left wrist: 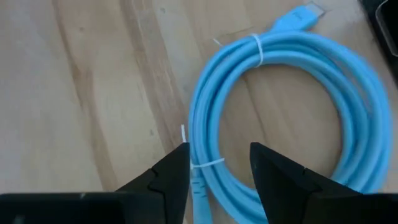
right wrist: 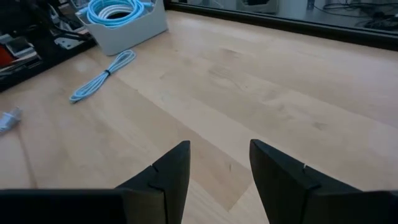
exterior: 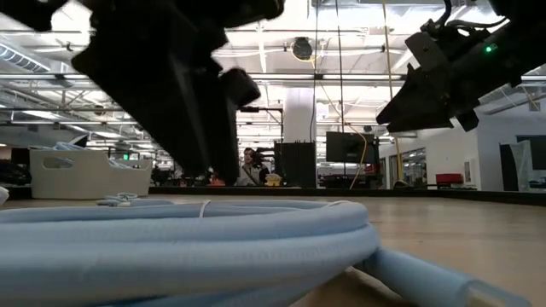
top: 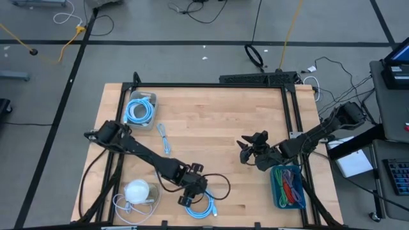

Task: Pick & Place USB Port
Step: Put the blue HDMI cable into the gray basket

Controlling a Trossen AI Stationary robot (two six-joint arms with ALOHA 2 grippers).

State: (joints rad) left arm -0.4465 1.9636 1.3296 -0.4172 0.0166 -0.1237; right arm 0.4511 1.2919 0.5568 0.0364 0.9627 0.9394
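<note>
Left gripper (left wrist: 219, 163): released, fingers astride the coiled blue USB cable (left wrist: 280, 118) at the table's (top: 217, 121) near edge.
Right gripper (right wrist: 219, 163): open, holds nothing, over bare wood at right.

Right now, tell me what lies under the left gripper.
Under the left gripper, whose fingers stand open, lies a coiled light-blue cable bound with white ties, on the bare wooden table. The coil's far part is hidden under the gripper.
</note>
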